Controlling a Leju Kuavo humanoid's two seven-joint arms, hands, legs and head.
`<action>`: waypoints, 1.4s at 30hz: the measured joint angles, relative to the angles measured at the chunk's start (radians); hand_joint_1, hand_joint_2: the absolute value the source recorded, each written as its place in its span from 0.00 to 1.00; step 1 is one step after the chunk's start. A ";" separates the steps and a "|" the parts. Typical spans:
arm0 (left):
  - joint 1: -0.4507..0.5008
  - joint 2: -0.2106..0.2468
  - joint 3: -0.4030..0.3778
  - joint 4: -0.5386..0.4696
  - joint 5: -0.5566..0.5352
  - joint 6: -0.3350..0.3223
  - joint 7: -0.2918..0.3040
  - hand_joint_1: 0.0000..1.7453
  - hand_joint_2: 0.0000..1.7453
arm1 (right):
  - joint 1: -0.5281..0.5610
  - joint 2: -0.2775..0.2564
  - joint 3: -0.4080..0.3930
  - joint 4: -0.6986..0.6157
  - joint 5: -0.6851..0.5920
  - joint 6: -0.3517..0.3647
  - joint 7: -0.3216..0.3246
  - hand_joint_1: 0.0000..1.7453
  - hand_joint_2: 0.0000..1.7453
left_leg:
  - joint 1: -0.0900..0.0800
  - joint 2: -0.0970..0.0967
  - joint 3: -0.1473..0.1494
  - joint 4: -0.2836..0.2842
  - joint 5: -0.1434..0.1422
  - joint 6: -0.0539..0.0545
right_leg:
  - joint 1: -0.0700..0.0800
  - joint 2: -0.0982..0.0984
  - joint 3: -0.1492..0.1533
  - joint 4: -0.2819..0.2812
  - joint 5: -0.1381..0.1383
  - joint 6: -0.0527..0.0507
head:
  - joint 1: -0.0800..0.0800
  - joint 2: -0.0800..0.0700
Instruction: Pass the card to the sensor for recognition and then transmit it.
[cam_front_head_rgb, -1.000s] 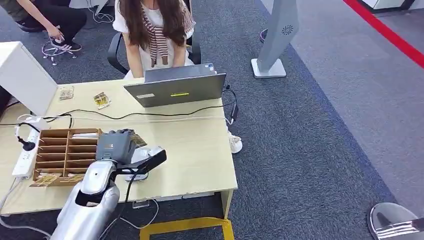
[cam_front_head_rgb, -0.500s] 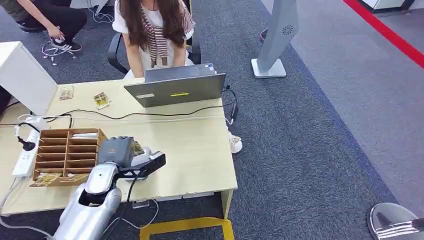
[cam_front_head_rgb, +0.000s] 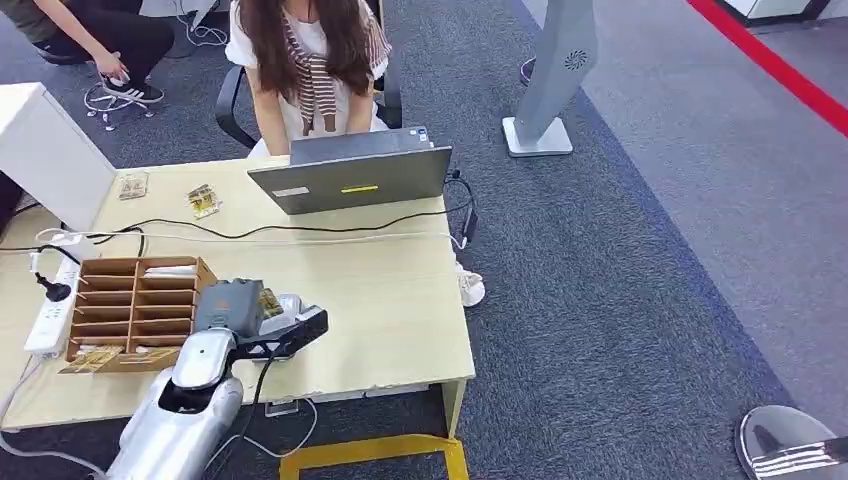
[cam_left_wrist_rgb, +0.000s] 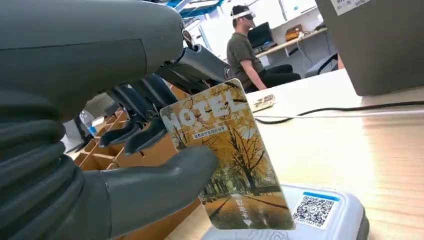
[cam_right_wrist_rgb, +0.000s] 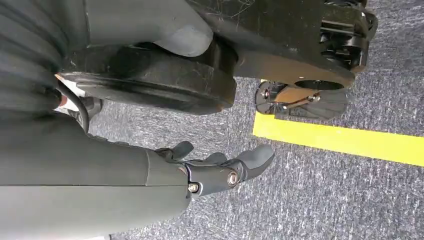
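1. The left hand (cam_left_wrist_rgb: 100, 150) is pinching the hotel card (cam_left_wrist_rgb: 227, 160) between thumb and fingers (cam_left_wrist_rgb: 145, 132), holding it upright with its lower edge seemingly touching the white sensor (cam_left_wrist_rgb: 320, 215) on the bench (cam_front_head_rgb: 400, 300).
2. The card is looking thin, stiff and slippery; gripping the side edge is best.
3. The right hand (cam_right_wrist_rgb: 220, 170) is hanging empty, fingers loosely apart.

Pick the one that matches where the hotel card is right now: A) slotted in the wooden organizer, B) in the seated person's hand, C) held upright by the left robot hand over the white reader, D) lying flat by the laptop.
C: the left robot hand pinches the hotel card upright, its lower edge at the white card reader.
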 joint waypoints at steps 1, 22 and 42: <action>0.000 0.000 0.000 0.002 -0.001 -0.002 0.001 1.00 1.00 | 0.000 0.000 0.000 0.000 0.001 0.000 0.000 0.00 1.00 | 0.000 0.000 0.000 0.000 0.000 0.000 | 0.000 0.000 0.000 0.000 0.000 0.000 | 0.000 0.000; -0.003 0.001 0.001 0.027 0.003 -0.005 0.005 1.00 1.00 | 0.000 0.002 0.000 0.000 0.002 0.002 0.002 0.00 1.00 | 0.000 0.000 0.000 0.000 0.000 0.000 | 0.000 0.000 0.000 0.000 0.000 0.000 | 0.000 0.000; -0.228 0.070 0.030 -0.069 0.039 0.059 -0.078 1.00 1.00 | 0.002 0.002 0.000 0.004 0.023 -0.001 -0.010 0.00 1.00 | 0.000 -0.001 -0.001 0.000 0.003 0.000 | 0.000 -0.001 0.000 0.001 0.002 0.000 | 0.000 0.000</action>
